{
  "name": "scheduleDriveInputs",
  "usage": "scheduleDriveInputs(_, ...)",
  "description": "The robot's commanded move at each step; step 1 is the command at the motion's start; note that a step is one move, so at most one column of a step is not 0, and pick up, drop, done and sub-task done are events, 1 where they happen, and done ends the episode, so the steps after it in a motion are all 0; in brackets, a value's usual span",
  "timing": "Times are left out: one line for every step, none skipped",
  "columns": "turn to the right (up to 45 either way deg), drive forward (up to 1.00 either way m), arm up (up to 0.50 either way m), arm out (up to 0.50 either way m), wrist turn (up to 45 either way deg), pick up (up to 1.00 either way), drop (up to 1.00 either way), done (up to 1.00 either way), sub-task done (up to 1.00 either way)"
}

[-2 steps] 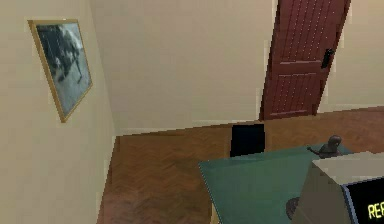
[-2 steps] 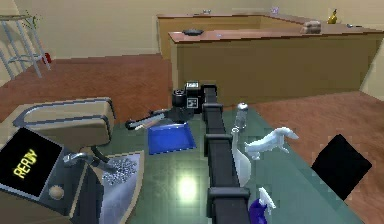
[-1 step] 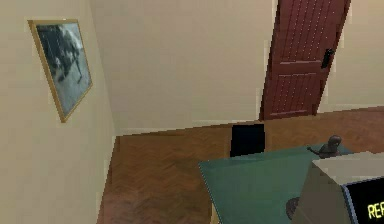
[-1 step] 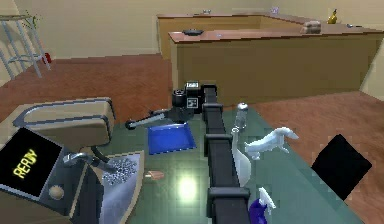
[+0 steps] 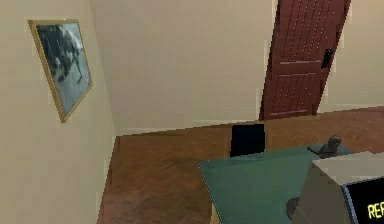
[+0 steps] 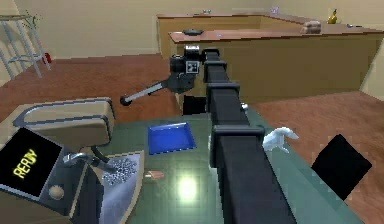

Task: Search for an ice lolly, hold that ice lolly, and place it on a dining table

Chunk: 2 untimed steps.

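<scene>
My arm (image 6: pixel 232 130) rises as a dark bar over a green table (image 6: pixel 190 190). At its far end the gripper (image 6: pixel 128 98) points left past the table's far edge. Only bare brown floor lies behind the fingers, so it holds nothing. On the table lie a blue flat thing (image 6: pixel 168 136), a white curled thing (image 6: pixel 278 140), a grey crumpled heap (image 6: pixel 120 172) and a small pinkish thing (image 6: pixel 151 177). None of these has a shape I can name as an ice lolly.
A beige machine (image 6: pixel 62 128) with a lit display stands at the table's left and again at the forward view's lower right (image 5: pixel 345 185). A wooden counter (image 6: pixel 270 38) stands beyond. Black chairs (image 6: pixel 340 165) (image 5: pixel 247 139), a small dark statue (image 5: pixel 328 148), a red-brown door (image 5: pixel 303 55) and a framed picture (image 5: pixel 64 65) are around.
</scene>
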Motion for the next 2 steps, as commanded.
scheduleDriveInputs(0.0, 0.00, 0.00, -0.08, 0.0, 0.00, 0.00, 0.00, 0.00)
scheduleDriveInputs(0.0, 0.00, 0.00, 0.00, 0.0, 0.00, 0.00, 1.00, 0.00)
